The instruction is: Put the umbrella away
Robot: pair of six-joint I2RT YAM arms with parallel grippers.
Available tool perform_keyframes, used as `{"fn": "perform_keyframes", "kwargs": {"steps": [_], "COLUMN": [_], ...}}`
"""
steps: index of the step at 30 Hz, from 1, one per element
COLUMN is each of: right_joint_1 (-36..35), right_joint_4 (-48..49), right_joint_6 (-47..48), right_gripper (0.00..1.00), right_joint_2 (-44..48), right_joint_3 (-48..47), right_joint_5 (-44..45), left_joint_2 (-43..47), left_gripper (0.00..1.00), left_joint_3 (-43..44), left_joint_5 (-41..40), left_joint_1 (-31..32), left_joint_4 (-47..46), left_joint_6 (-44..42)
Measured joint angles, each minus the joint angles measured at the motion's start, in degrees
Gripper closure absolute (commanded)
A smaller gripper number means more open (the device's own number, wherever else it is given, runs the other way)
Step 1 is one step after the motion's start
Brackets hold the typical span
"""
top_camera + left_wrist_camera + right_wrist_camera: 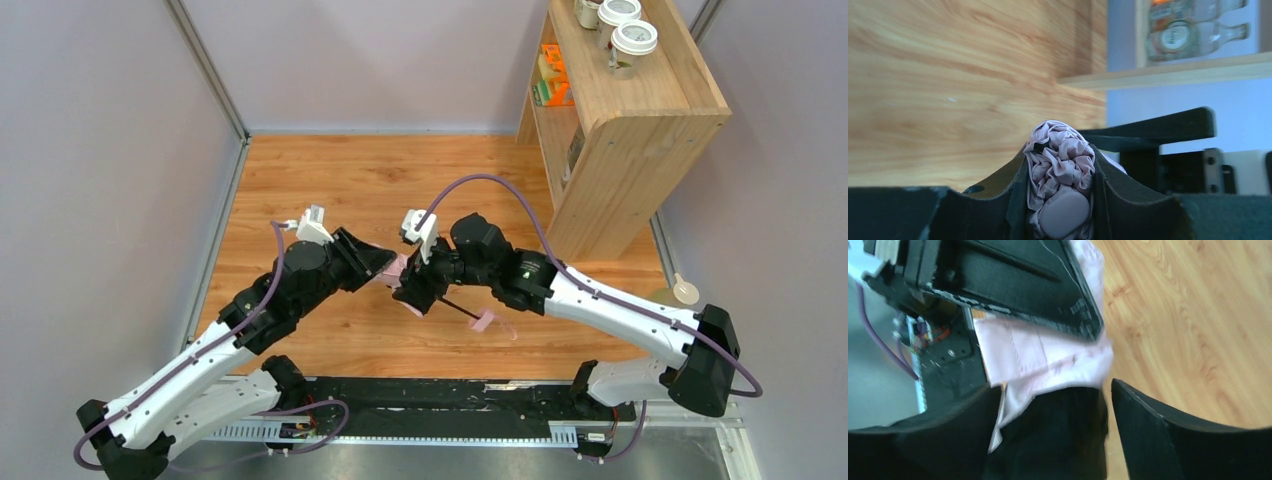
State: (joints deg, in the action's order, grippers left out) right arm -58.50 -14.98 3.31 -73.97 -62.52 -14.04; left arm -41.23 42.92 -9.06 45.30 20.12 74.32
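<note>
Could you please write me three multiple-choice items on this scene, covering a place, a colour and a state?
1. Where does the shelf stand? A. far right B. far left C. between the arms
2. The fabric of the umbrella is: A. green B. pale pink C. blue
3. The left end effector is: A. empty B. holding a cup C. closed on bunched fabric

Answers: 1 A, the top view shows it far right; 2 B, the folds are pink; 3 C, both fingers press the fabric.
</note>
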Motion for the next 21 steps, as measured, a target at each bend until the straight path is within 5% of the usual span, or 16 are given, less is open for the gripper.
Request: {"fn": "perform_keyframes", "kwargs": {"steps": [7,12,18,21], "right_joint_1": [-0.1,0.2,1.0,1.2], "right_joint_4": [-2.7,-5.9,-8.0,-8.6], "right_joint_6": [-7.1,-11.1,-12.5,-12.9], "right_gripper": [0.0,0.0,0.0,0.0], "right_joint_2": [8.5,18.9,23.5,23.6], "right_joint_3": [5.9,9.9,11.0,11.3], "right_joint_5": [8.7,20.1,28.1,29.3], "left_joint_2": [-3.3,-8.0,-19.6,-21.6], "left_gripper": [1.0,1.0,1.0,1.0], "left_joint_3": [12.8,23.4,35.3,27.3], "left_joint_5": [-11.3,-12.5,-8.7,-6.5], "left_joint_1": [-0.1,-0.1,-0.1,-0.1], "left_joint_4": [10.3,11.2,15.8,10.3], "left_joint_6": [-30.0,-49.7,-57.8,-57.8]}}
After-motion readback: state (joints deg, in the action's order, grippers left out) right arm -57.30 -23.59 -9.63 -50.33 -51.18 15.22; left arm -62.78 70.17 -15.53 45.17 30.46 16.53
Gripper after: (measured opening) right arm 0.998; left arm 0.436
